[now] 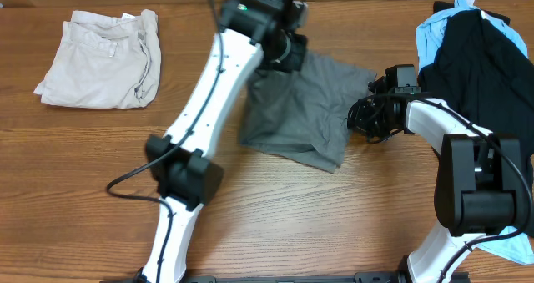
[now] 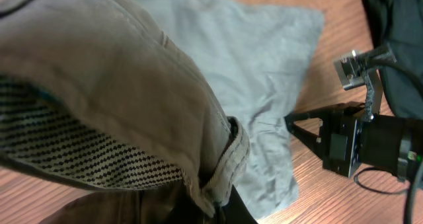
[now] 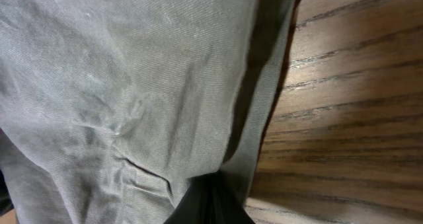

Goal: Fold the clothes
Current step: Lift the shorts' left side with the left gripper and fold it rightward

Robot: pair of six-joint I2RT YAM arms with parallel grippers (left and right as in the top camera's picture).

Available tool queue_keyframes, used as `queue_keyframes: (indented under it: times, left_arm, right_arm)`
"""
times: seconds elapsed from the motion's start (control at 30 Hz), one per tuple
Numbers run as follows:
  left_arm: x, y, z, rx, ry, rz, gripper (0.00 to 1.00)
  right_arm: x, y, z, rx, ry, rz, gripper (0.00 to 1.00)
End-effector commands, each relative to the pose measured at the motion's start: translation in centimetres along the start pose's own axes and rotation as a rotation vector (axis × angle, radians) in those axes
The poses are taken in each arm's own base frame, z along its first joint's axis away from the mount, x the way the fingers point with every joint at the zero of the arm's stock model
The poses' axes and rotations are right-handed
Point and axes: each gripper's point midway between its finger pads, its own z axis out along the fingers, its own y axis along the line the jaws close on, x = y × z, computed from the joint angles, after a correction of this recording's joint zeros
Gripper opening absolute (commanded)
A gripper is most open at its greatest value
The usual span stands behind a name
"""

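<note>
Centrally on the table point(image 1: 83, 191) we see the grey shorts point(image 1: 300, 108), rumpled and not yet folded. Our left gripper point(image 1: 288, 56) is clamped on their waistband, lifting it. Our right gripper point(image 1: 360, 114) pinches their right edge, fingers together on cloth. The beige shorts point(image 1: 100, 58) lie folded at left. The black garment point(image 1: 484, 66) and light-blue garment point(image 1: 434, 32) sit heaped at right, so we judge 3 items are left.

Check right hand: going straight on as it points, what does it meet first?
The grey shorts. The right hand points left at their nearest edge and seems to be touching the fabric, though the depth of contact is unclear.
</note>
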Motion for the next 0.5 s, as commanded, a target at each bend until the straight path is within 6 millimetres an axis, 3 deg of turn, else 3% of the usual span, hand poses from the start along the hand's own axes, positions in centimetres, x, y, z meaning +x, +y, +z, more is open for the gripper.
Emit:
queue_keyframes:
  times: [0.0, 0.2, 0.47]
  left_arm:
    - [0.7, -2.9, 3.0, 0.080, 0.043, 0.008, 0.04]
    - [1.7, -5.1, 6.2, 0.098, 0.078, 0.042, 0.04]
    - [1.8, -9.1, 6.3, 0.237, 0.071, 0.085, 0.04]
  right_arm:
    - [0.4, -0.2, 0.4, 0.004, 0.014, 0.006, 0.04]
    - [0.4, -0.2, 0.4, 0.004, 0.014, 0.006, 0.04]
    - [0.4, -0.2, 0.4, 0.005, 0.014, 0.006, 0.04]
